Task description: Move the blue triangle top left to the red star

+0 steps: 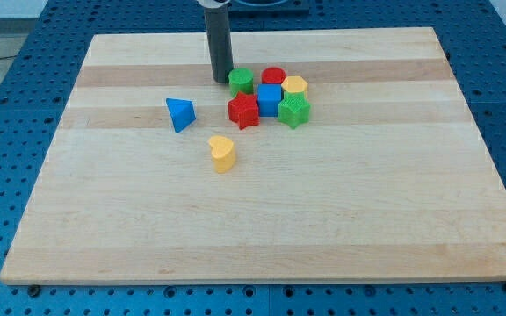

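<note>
The blue triangle [180,114] lies on the wooden board, left of the block cluster. The red star [243,111] sits to its right, at the cluster's lower left, with a gap between them. My tip [222,81] rests on the board just left of the green cylinder [242,81], above and right of the blue triangle and above the red star. It touches neither the triangle nor the star.
The cluster also holds a red cylinder [274,76], a yellow block [295,86], a blue cube [270,99] and a green star [293,111]. A yellow heart [222,153] lies below the triangle and star. The board [104,228] sits on a blue pegboard table.
</note>
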Available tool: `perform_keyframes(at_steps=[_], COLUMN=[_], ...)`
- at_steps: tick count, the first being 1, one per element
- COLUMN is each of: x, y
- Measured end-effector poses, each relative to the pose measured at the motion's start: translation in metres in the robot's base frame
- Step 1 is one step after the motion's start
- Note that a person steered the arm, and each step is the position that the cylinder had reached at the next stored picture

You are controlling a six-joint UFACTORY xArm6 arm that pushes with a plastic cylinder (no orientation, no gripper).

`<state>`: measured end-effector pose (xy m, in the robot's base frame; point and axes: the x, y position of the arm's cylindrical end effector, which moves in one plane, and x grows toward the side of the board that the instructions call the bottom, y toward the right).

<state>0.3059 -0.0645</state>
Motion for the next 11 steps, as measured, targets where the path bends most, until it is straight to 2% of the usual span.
perform_keyframes(at_steps=[3, 5, 11], x=[0.009, 0.021, 0.136], y=[0.001, -0.035, -0.041])
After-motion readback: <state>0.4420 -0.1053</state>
